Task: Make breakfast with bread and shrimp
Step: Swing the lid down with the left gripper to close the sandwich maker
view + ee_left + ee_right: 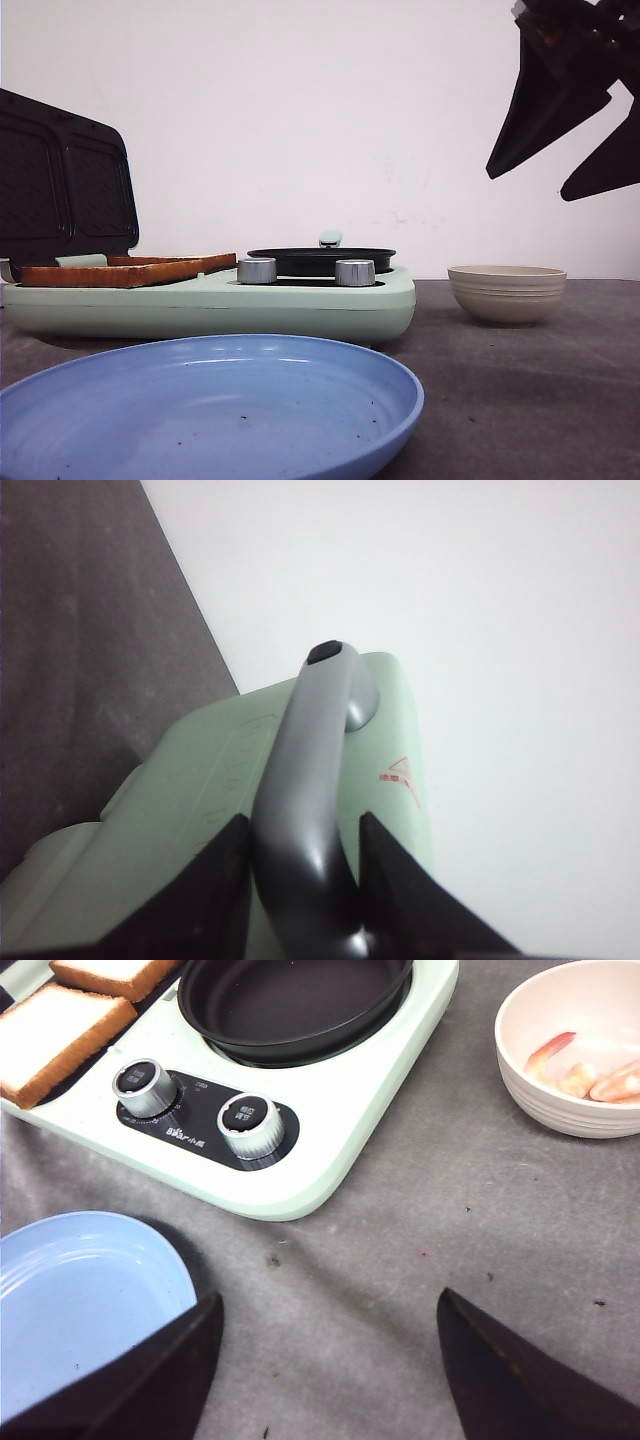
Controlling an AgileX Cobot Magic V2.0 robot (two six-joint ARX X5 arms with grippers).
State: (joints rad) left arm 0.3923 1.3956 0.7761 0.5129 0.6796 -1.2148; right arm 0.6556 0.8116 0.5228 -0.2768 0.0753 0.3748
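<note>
Left wrist view: left pincer (305, 880) clenched around lid handle (310, 770); right pincer (330, 1360) released above bench (400, 1260). Risk: handle slips, lid drops onto bread (125, 270).

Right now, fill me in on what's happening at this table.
The robot is making breakfast on a mint-green breakfast maker. The left gripper is closed around the grey handle of its lid, which stands open. Two bread slices lie on the grill plate. The right gripper hangs open above the table. The shrimp sit in the beige bowl; the black pan and blue plate are empty.
</note>
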